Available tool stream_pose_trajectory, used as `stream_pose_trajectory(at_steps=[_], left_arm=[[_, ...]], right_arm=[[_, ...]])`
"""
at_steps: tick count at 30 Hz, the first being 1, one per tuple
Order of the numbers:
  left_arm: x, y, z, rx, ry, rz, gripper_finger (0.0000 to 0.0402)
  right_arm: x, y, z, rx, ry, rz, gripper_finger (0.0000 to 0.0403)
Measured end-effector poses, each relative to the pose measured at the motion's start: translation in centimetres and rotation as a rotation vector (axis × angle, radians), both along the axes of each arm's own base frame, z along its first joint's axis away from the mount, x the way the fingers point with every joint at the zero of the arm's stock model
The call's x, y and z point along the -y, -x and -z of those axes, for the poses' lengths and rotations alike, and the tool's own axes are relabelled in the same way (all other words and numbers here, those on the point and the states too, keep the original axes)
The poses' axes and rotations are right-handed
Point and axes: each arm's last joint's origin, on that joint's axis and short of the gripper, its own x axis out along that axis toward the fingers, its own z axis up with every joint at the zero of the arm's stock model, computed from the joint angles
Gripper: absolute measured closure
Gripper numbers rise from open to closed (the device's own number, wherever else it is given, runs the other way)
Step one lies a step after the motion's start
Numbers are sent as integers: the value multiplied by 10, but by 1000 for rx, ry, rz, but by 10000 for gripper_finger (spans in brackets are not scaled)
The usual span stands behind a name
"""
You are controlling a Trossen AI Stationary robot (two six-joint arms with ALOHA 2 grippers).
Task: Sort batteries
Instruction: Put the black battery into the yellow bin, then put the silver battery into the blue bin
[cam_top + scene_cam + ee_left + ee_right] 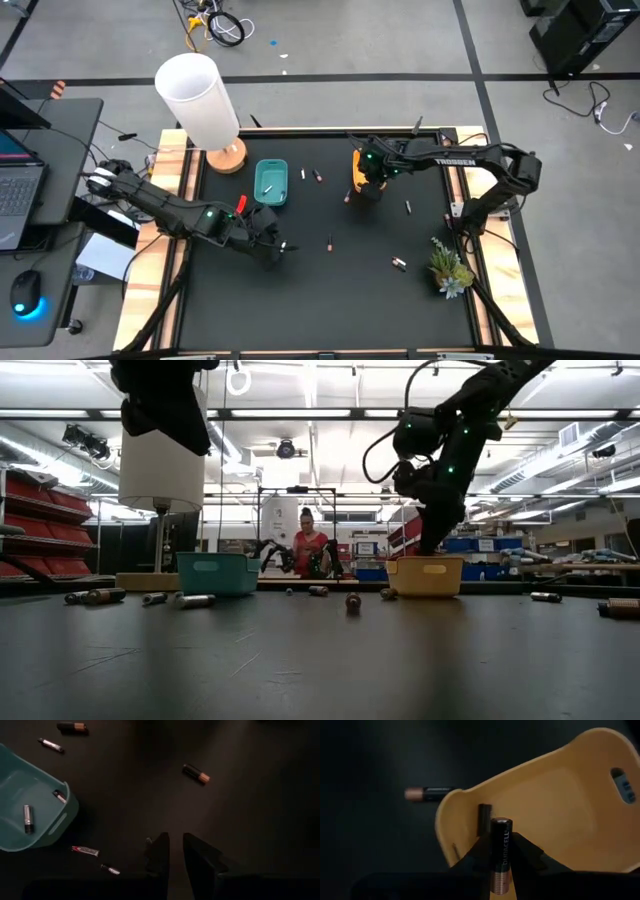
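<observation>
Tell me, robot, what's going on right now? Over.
Right gripper shut on a dark battery, over the yellow tray. Left gripper shut, empty, beside the teal tray. Nothing in the way.

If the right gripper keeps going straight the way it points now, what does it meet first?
Most likely the yellow tray: the right gripper, shut on a dark battery, points into it, toward another battery inside. Depth is unclear.
</observation>
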Motion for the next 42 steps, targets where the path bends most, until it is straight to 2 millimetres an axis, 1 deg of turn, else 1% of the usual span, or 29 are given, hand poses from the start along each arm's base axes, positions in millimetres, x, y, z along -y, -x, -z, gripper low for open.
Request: stream_pose_trajectory(at_steps=[2, 6, 15, 19, 24, 30, 33, 35, 38, 42], left_arm=[[1, 0, 0, 0, 0, 3, 335], [1, 0, 0, -1, -1, 3, 335], [1, 0, 0, -1, -1, 3, 335], [1, 0, 0, -1, -1, 4, 335], [1, 0, 0, -3, 10, 10, 335], [3, 0, 0, -2, 41, 28, 335], [3, -1, 0, 3, 44, 28, 335], [3, -2, -1, 12, 48, 26, 335], [4, -3, -2, 31, 56, 27, 335], [4, -4, -3, 48, 65, 26, 335]], right_arm=[[-2, 0, 0, 3, -14, -3, 353], [-6, 2, 1, 0, -98, -18, 353], [-21, 1, 3, -27, -188, -68, 354], [-24, 1, 3, -33, -198, -57, 351], [-24, 1, 3, -45, -177, -77, 332], [-23, 2, 3, -75, -105, -180, 282], [-20, 1, 3, -72, -66, -191, 260], [-15, 0, 2, -54, -29, -174, 251], [-4, -2, 0, -3, 3, -139, 247], [8, -4, 11, -7, 4, -113, 252]])
